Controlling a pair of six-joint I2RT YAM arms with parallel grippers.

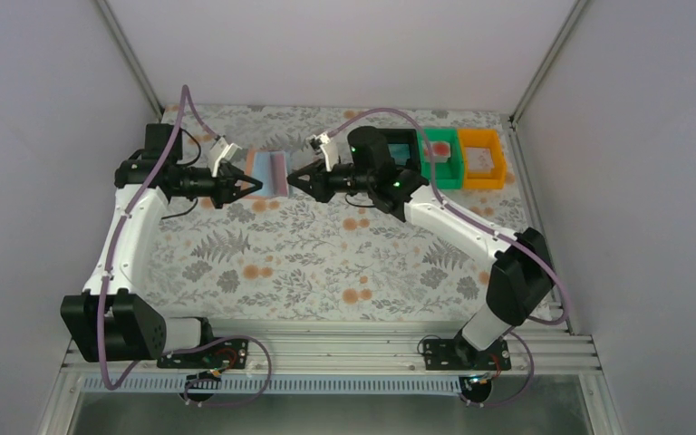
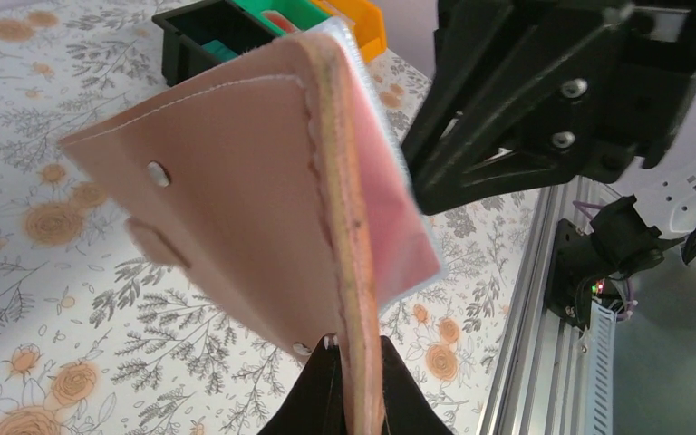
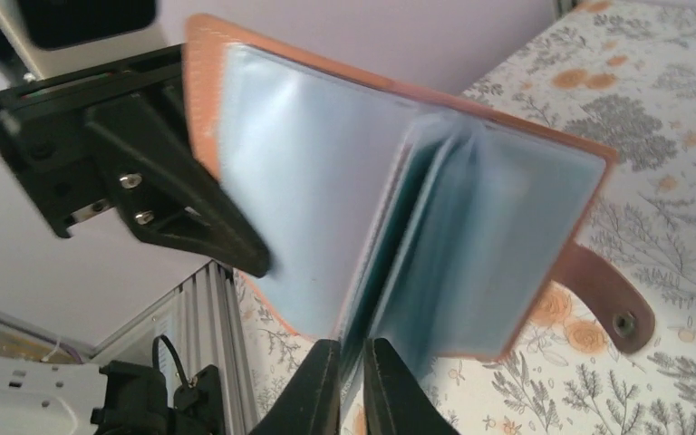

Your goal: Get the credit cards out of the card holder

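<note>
Right wrist: card holder pinched in right gripper.

The card holder looks matt, stitched leather outside, with glossy blue plastic sleeves inside

I'm holding the card holder up off the table, over its far half. The left gripper is sitting at the card holder's left edge, fingers pinching the cover. The right gripper is facing it from the card holder's right, fingers pinching an inner leaf. The strap is hanging off the card holder's cover on the side away from the left gripper. Well right of the card holder, three bins are standing side by side on the table: nearest bin, middle bin, then outermost bin. Credit cards are lying inside the bins, apart from the card holder.
</note>
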